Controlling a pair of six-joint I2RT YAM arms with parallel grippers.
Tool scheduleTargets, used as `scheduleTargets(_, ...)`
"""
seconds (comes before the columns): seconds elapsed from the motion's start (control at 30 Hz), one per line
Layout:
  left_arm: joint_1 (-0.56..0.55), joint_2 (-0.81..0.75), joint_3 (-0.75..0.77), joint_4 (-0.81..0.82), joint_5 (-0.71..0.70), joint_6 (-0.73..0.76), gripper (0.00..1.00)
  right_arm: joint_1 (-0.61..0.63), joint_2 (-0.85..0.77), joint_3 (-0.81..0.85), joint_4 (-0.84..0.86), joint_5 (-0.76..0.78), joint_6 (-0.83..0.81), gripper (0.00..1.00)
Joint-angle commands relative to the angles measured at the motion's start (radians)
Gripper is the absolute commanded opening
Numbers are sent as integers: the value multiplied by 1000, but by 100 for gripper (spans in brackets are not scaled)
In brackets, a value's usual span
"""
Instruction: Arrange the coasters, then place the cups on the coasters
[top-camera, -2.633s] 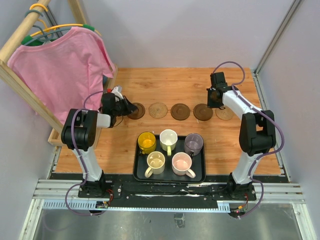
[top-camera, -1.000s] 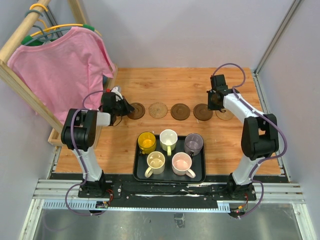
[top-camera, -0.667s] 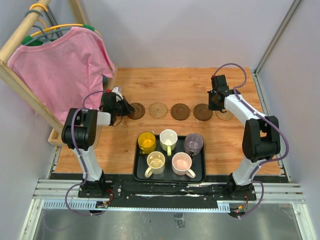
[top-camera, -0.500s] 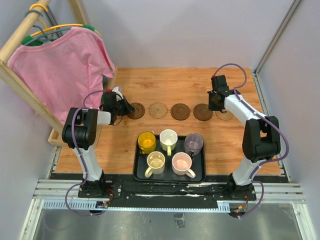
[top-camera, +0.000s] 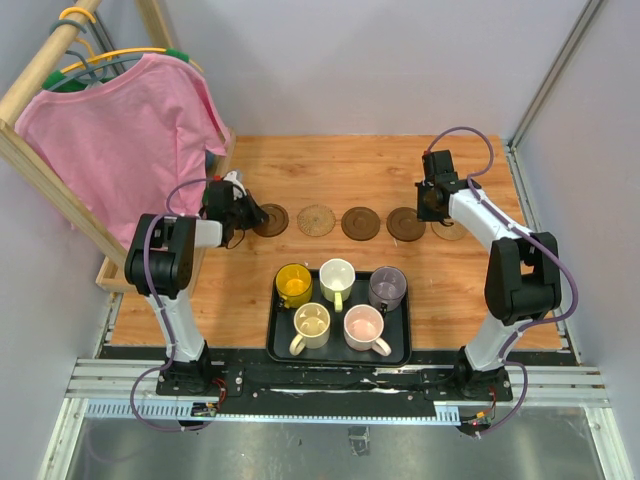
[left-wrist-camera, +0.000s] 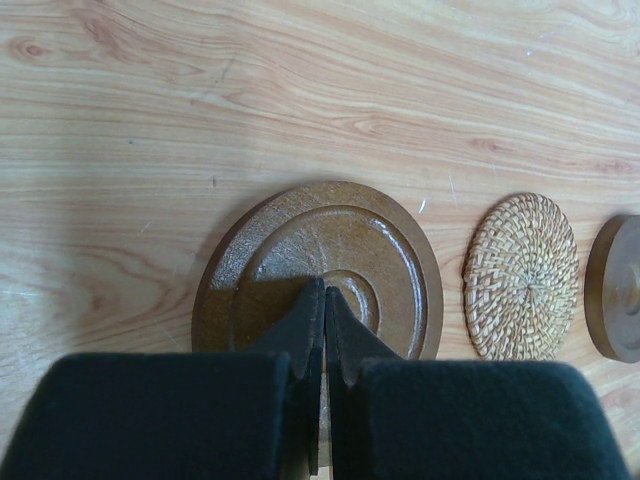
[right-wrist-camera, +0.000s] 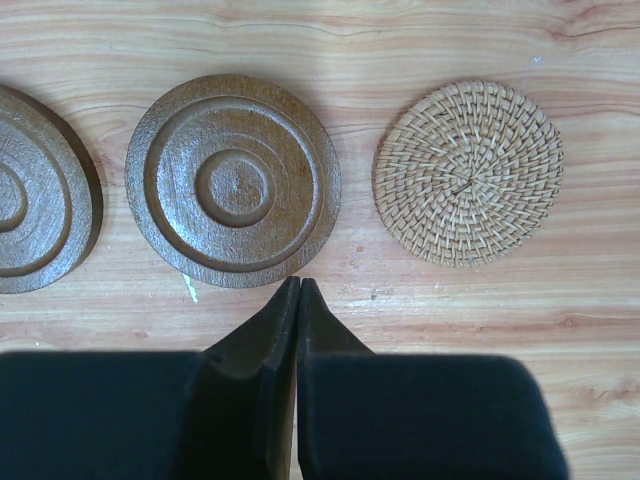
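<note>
Beneath my left gripper (left-wrist-camera: 325, 296) lies a dark ringed wooden coaster (left-wrist-camera: 340, 235); jaws pressed together, gripping nothing. My right gripper (right-wrist-camera: 299, 286), likewise closed and empty, sits just short of a second ringed coaster (right-wrist-camera: 233, 180).

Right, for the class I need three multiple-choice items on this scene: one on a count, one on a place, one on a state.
1. How many coasters lie in the row? A three; B five; C six.
2. Where do the cups stand? A on the coasters; B on the black tray; C half on each.
3. How is the left pincer? A shut, empty; B wide open; C shut on a cup.
Answers: 1 B, three dark and two woven discs show; 2 B, all five sit inside the tray; 3 A, its jaws meet with nothing between.
</note>
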Motion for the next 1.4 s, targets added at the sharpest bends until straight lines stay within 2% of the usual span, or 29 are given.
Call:
scheduleTargets(0.0, 2, 25, 29, -8, -5, 13, 1, 27, -28, -11, -12, 20, 0, 1)
scheduleTargets(0.13, 2, 15, 25, 11, 30, 22, 2, 28, -35, -11, -12, 22, -1, 1)
scheduleTargets(0.33, 2, -30, 10, 66, 114, 25, 10, 28, -57, -8, -13, 30, -8, 1)
scheduleTargets(0.53, 2, -93, 5, 62, 130, 22, 14, 33, -107, -22, -9, 46, -7, 2)
scheduleTargets(0.67, 2, -148, -16, 58, 133, 12, 17, 36, -194, -74, 26, 45, -4, 22)
scheduleTargets(0.87, 2, -265, -50, 37, 124, 13, 31, 34, -340, -115, 46, 54, 10, 48)
scheduleTargets(0.9, 2, -296, -55, 32, 123, 13, 33, 34, -363, -119, 50, 52, 10, 56)
scheduleTargets(1.0, 2, -369, -75, 20, 117, 14, 40, 33, -422, -122, 61, 43, 9, 96)
scheduleTargets(1.03, 2, -394, -84, 15, 114, 14, 43, 31, -438, -127, 66, 38, 7, 99)
scheduleTargets(1.23, 1, -541, -126, -20, 83, 14, 57, 20, -550, -192, 148, 7, 42, 98)
scheduleTargets(1.37, -2, -630, -150, -45, 56, 15, 62, 3, -616, -230, 181, 14, 78, 98)
